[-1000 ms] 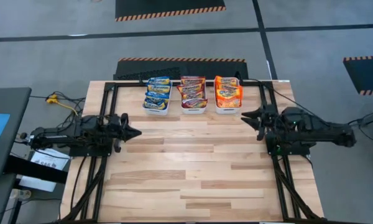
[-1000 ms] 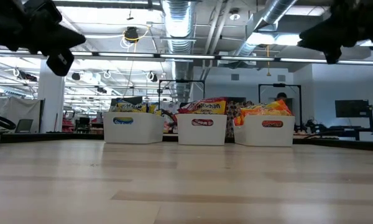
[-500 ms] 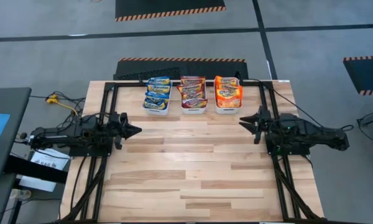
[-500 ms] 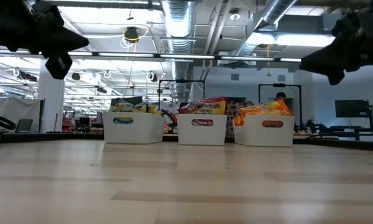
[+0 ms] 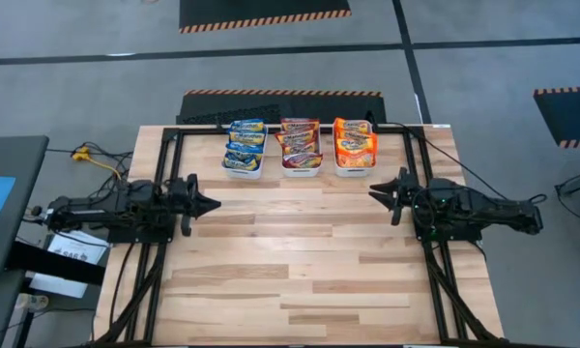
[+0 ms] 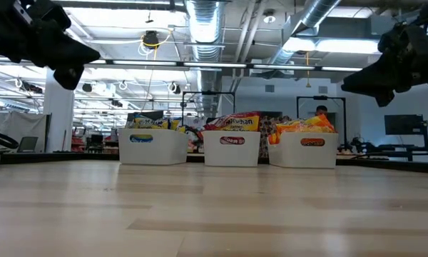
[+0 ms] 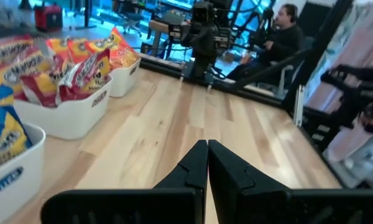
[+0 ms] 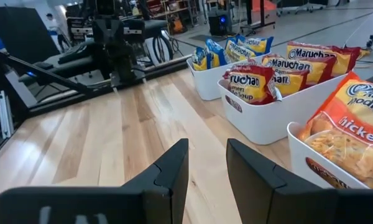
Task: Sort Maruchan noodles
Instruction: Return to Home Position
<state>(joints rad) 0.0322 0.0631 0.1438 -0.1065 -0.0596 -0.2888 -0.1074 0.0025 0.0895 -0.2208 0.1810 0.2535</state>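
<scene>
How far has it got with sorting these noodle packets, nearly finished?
It looks finished. Every packet in view sits in a bin: blue packets in the left white bin, maroon packets in the middle bin, orange packets in the right bin. Nothing is in hand: the left gripper is shut and empty, the right gripper open. Nothing seems left to sort.

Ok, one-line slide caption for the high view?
Noodle packs sorted by colour into three white bins at the table's far edge; left claw shut, right claw open.

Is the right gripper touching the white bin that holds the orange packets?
Apart. The high view shows bare table between the right gripper and the bin.
</scene>
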